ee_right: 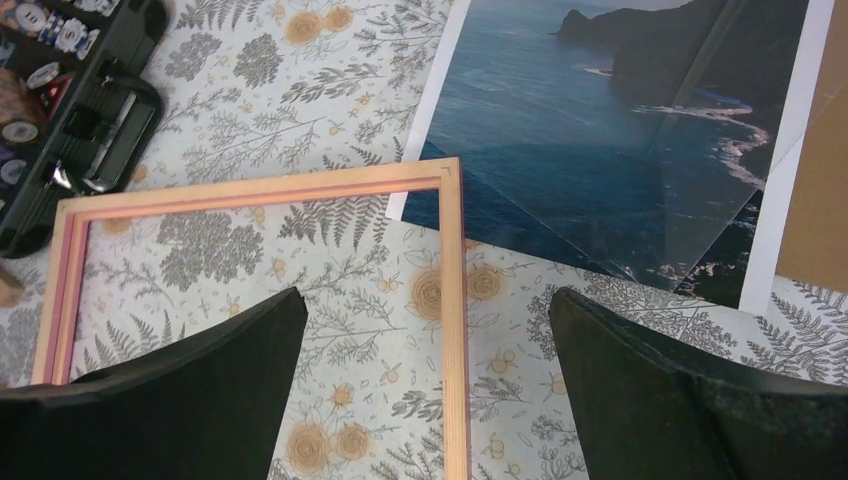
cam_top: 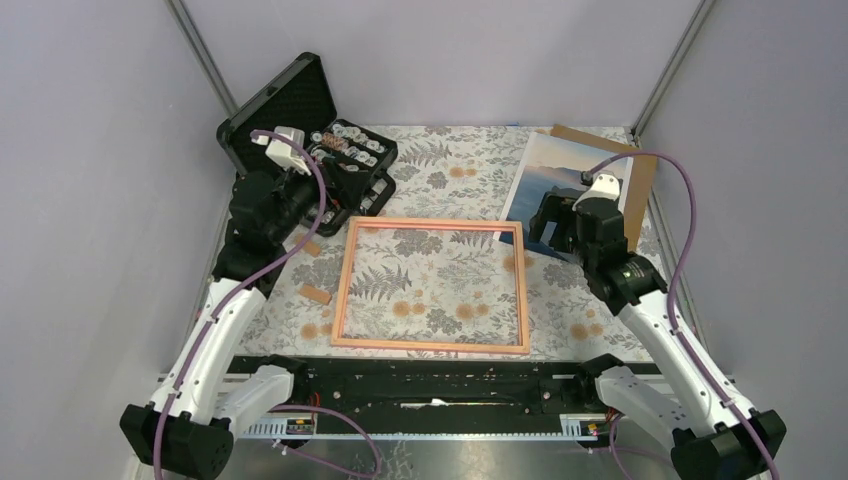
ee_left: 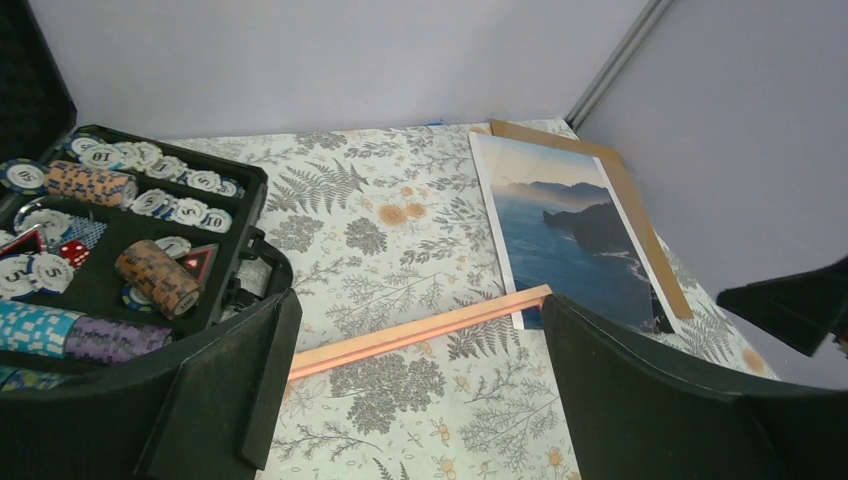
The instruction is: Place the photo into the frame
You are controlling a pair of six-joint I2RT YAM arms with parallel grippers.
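The frame point(cam_top: 432, 226), thin pinkish-orange wood, lies flat mid-table; its far rail shows in the left wrist view point(ee_left: 420, 331) and its right corner in the right wrist view point(ee_right: 452, 260). The photo point(cam_top: 560, 180), a blue sea-and-cliff print, lies face up at the back right, its near corner tucked under the frame's far right corner point(ee_right: 600, 130) point(ee_left: 570, 230). A clear sheet lies across it. My left gripper point(ee_left: 415, 385) is open and empty above the frame's far left part. My right gripper point(ee_right: 425, 370) is open and empty above the frame's right rail.
A brown backing board point(cam_top: 640, 185) lies under the photo's right side. An open black case point(cam_top: 310, 150) of poker chips stands at the back left point(ee_left: 120, 250). Small brown tabs point(cam_top: 316, 294) lie left of the frame. Grey walls close in both sides.
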